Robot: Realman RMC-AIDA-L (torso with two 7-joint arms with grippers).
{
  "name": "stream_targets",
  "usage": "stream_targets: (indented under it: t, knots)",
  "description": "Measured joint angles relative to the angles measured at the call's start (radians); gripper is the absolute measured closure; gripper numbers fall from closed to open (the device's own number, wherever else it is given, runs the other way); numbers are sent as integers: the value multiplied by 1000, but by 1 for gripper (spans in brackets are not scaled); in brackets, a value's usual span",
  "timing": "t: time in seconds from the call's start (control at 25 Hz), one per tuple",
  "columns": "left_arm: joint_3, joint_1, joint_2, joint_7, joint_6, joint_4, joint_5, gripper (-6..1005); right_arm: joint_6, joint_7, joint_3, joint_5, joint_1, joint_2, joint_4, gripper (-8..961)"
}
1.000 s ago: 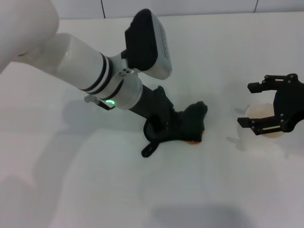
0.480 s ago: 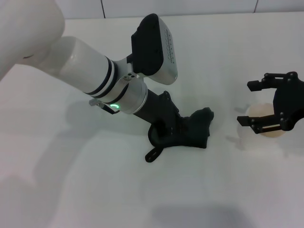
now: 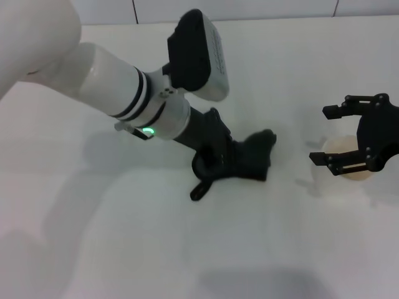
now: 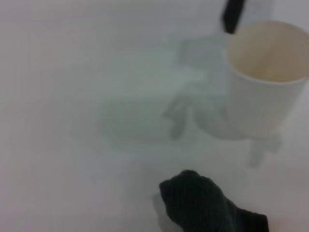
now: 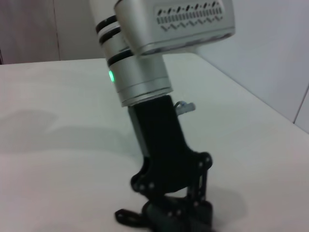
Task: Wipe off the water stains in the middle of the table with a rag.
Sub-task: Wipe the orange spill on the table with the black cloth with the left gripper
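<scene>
My left gripper (image 3: 225,163) is shut on the dark green-black rag (image 3: 252,159) and presses it flat on the white table (image 3: 124,237) near the middle. The rag's loop tab (image 3: 198,190) trails toward me. The water stain is not visible; the spot where it lay is under or beside the rag. The left wrist view shows the rag's free end (image 4: 207,208). The right wrist view shows the left gripper (image 5: 176,203) down on the rag (image 5: 181,216). My right gripper (image 3: 349,134) is open and hovers over a white cup (image 3: 346,159) at the right.
The white cup (image 4: 263,77) stands a short way right of the rag, with a finger of the right gripper (image 4: 233,14) above it. A tiled wall edge (image 3: 249,9) runs along the table's far side.
A second ago an orange blot showed at the rag's near edge. The left gripper slid the rag right over it, then back a little left; no blot shows now. The right arm stayed still.
</scene>
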Motion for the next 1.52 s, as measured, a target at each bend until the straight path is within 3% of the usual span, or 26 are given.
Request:
stream_targets:
  t: [0.24,0.56,0.92,1.52]
  knots:
    - [-80,3,3,1,-52,-12,75,925,-1,0,-3,2,-1,0,1,98]
    - [-82,1,-2,8,-90,-14,84,925,-1,0,-7,6,-2,0,6,98]
    - [58,0,-6,22,-141,-14,-31,925,-2,0,-15,7,-9,0,2,98]
    - [102,28,-6,24,-60,-14,-78,926,-2,1,-20,9,-10,0,-10,97]
